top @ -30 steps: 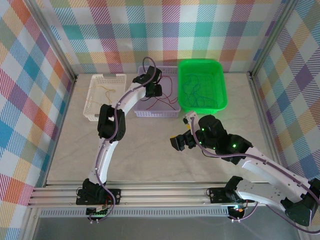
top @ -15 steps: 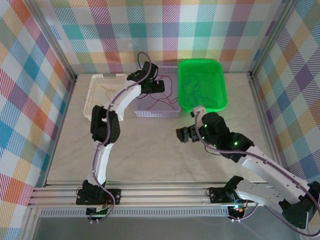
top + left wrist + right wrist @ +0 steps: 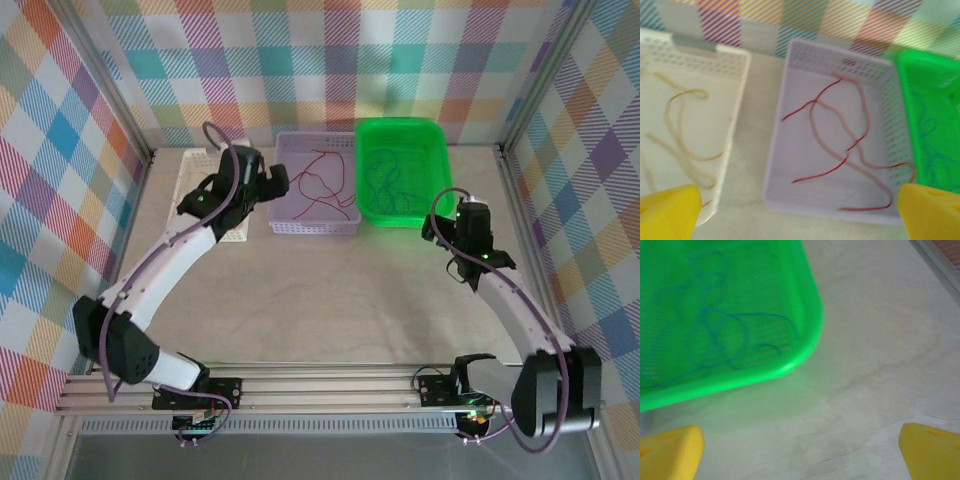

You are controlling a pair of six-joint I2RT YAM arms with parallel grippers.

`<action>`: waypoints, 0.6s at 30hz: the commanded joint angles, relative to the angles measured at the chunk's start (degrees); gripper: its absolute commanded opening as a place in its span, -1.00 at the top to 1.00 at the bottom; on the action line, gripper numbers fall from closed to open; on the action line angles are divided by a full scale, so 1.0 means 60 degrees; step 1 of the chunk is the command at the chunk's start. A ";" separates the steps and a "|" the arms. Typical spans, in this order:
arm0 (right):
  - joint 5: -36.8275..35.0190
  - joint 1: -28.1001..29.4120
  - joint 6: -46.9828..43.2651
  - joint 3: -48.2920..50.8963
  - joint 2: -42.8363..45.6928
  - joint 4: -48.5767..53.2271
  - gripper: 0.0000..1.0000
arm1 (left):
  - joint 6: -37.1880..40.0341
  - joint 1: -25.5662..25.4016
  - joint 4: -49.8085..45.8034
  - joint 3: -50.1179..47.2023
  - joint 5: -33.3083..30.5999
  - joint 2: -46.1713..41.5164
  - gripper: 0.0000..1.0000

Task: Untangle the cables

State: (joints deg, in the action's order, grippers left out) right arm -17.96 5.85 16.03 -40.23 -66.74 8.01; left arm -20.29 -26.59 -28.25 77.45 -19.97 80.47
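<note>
Tabletop [image 3: 330, 290] of pale, marbled grey carries three baskets side by side along its far edge: a white basket [image 3: 735, 100] at the left, a lilac basket [image 3: 795, 155] in the middle, and a green basket [image 3: 765, 270] at the right, touching the lilac one. The left gripper [image 3: 800, 214] hovers above the near edge of the white and lilac baskets, its yellow fingertips [image 3: 667, 212] spread wide with nothing between them. The right gripper [image 3: 800, 452] hangs over bare table just off the green basket's near right corner, equally wide and empty. The cables lie sorted by colour: red cables [image 3: 840, 135] looped in the lilac basket, yellow-orange cables [image 3: 680, 130] in the white one, blue cables [image 3: 725, 335] curled in the green one.
</note>
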 commanded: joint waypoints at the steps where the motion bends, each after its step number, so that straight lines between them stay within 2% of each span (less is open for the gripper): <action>1: -0.1193 -0.0403 -0.0646 0.0934 -0.0728 -0.2594 -0.99 | 0.0768 -0.0011 0.0257 -0.1205 -0.0946 -0.1030 -1.00; 6: -0.0856 -0.0584 -0.1014 0.2109 -0.2169 -0.6345 -0.99 | 0.1012 0.0288 0.0765 -0.2997 -0.1588 -0.2360 -1.00; 9: -0.0424 -0.0775 -0.1208 0.2387 -0.2580 -0.7280 -0.99 | 0.0873 0.0534 0.0764 -0.3725 -0.1572 -0.2656 -1.00; 10: -0.0380 -0.0772 -0.1339 0.2461 -0.2833 -0.8093 -0.99 | 0.0763 0.0646 0.0732 -0.3891 -0.1538 -0.2715 -1.00; 13: 0.1148 -0.0689 -0.2056 0.2506 -0.3013 -0.8324 -1.00 | 0.0483 0.1064 0.0982 -0.4533 -0.1696 -0.2820 -1.00; 15: 0.2170 -0.0704 -0.2514 0.2957 -0.3572 -0.9333 -0.99 | 0.0246 0.1579 0.1251 -0.4903 -0.2008 -0.2699 -1.00; 16: 0.1966 -0.0670 -0.2537 0.3160 -0.3701 -1.0410 -0.99 | 0.0108 0.1783 0.1379 -0.5054 -0.2190 -0.2590 -1.00; 17: 0.1926 -0.0667 -0.2409 0.2988 -0.3413 -0.9487 -0.99 | 0.0047 0.1960 0.1501 -0.5146 -0.2387 -0.2437 -1.00; 18: 0.1887 -0.0669 -0.2452 0.3067 -0.3633 -0.9989 -0.99 | 0.0155 0.2067 0.1755 -0.5241 -0.2669 -0.2262 -1.00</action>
State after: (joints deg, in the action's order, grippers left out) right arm -10.83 1.85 4.12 -23.16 -87.37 -42.61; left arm -17.85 -16.36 -22.41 47.64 -30.76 65.19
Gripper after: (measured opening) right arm 0.996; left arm 0.998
